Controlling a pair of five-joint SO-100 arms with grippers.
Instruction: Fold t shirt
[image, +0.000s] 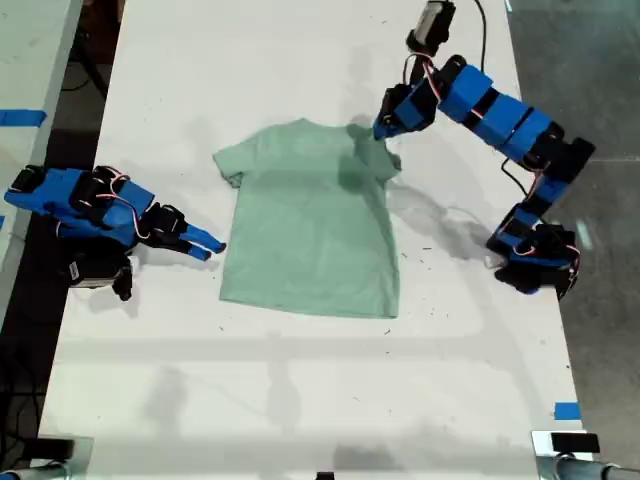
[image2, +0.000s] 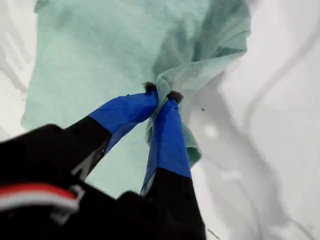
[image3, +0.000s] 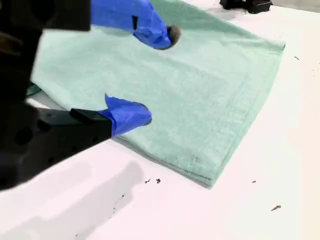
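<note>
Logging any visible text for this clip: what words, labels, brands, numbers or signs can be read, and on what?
None: no readable text in any view.
The t shirt is plain, with no print.
The table shows only blue tape, unmarked.
My first gripper and my second gripper carry no legible markings.

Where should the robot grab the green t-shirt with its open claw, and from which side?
Best bet: the sleeve on the exterior view's left. My first gripper already pinches the other sleeve, so this one is its mirror for folding the t shirt. My second gripper is open beside the shirt's edge on that side. Come in low from there, sliding one finger under the thin flat cloth.
</note>
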